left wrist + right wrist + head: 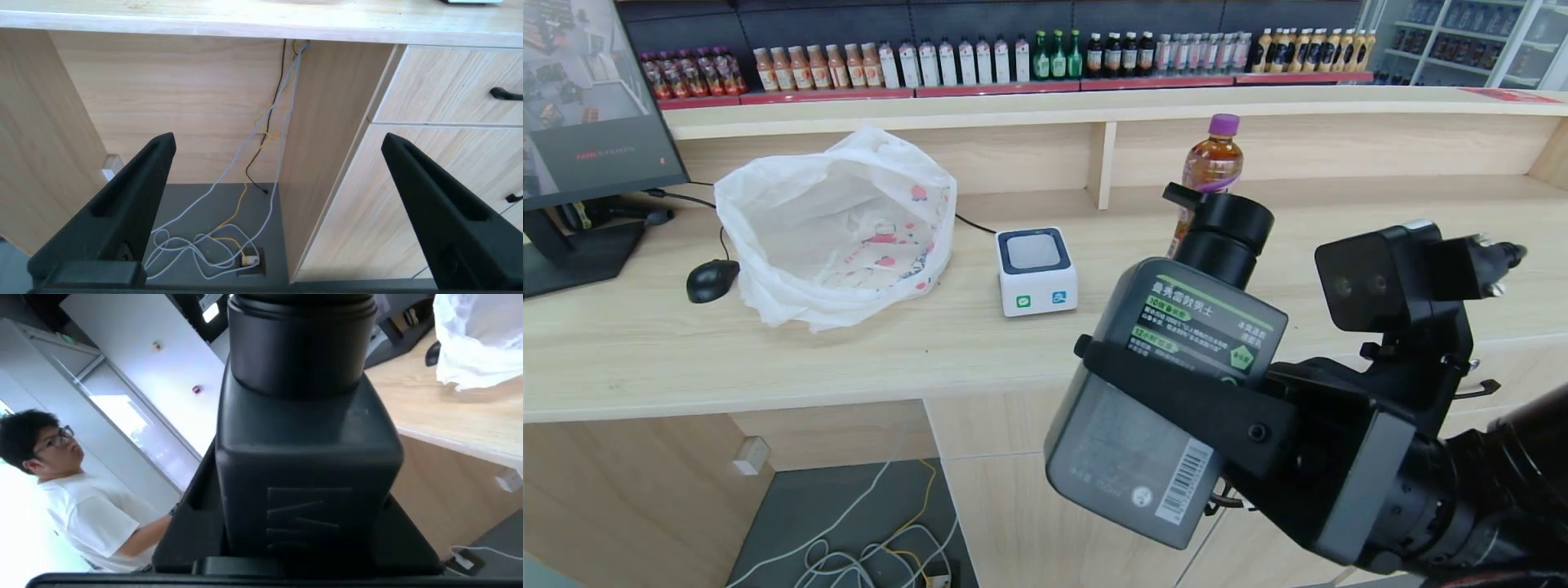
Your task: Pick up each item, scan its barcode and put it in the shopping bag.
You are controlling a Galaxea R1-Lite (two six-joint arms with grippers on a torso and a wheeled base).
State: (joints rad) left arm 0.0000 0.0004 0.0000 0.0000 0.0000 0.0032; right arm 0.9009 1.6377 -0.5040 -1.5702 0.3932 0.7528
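While the right gripper (1168, 392) is clamped across the body of the grey bottle (1119, 457), it holds the bottle in the air in front of the counter (768, 359), with nothing under it. The bottle is tilted: its black cap (1225, 229) points up and away from the wrist, and its barcode (1184, 482) sits low on the side turned upward, next to the gripper. Ahead of the cap an amber bottle (1213, 163) stands upright on the counter. The scanner (1036, 271) sits on the counter beyond the gripper and to its left. The bag (837, 229) stands open farther left, just beside the scanner, with a mouse (712, 279) at its far side.

The left gripper (278, 143) has its fingers spread wide with nothing between them. It is slightly above counter level, facing an open bay where cables (245, 196) trail to the floor, with drawers (458, 82) beside the bay.
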